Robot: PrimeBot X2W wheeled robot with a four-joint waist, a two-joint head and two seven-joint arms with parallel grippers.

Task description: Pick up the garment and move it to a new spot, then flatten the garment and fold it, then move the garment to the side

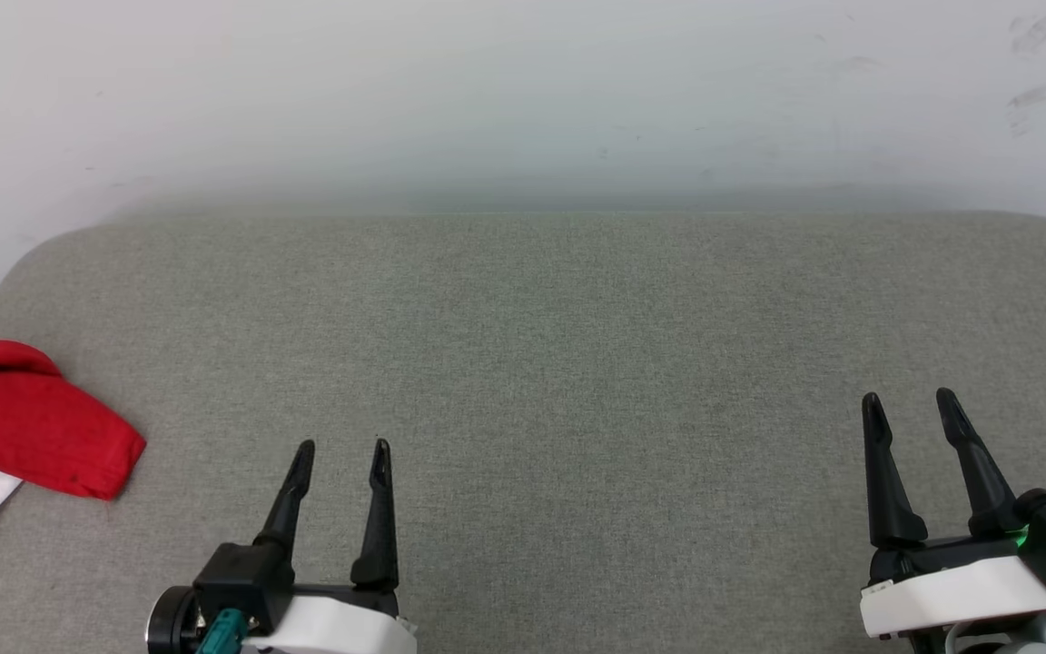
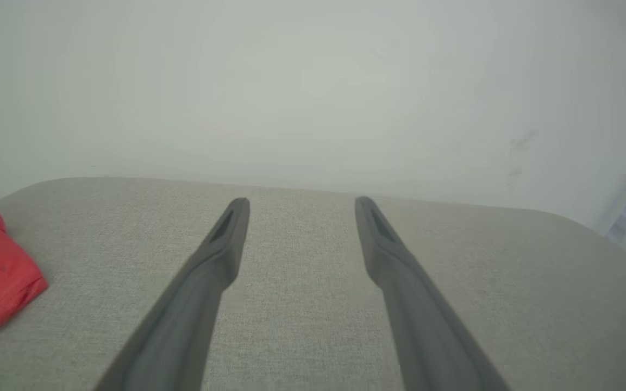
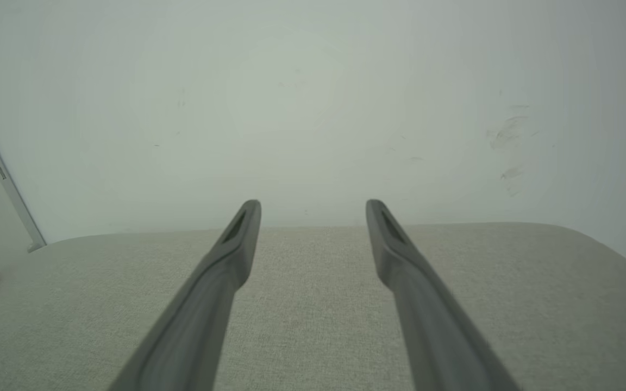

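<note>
Red cloth is what I see at my far left: the garment (image 1: 28, 418) lies bunched on the grey fabric surface (image 1: 559, 363) and runs off the left edge of the head view, with a white striped sleeve showing at its near side. My left gripper (image 1: 343, 445) hangs near it on the right, not touching it, fingers spread wide and holding nothing. My right gripper (image 1: 907, 396) is well apart at the right, equally wide and empty. A white wall (image 1: 523, 91) stands behind the surface.
</note>
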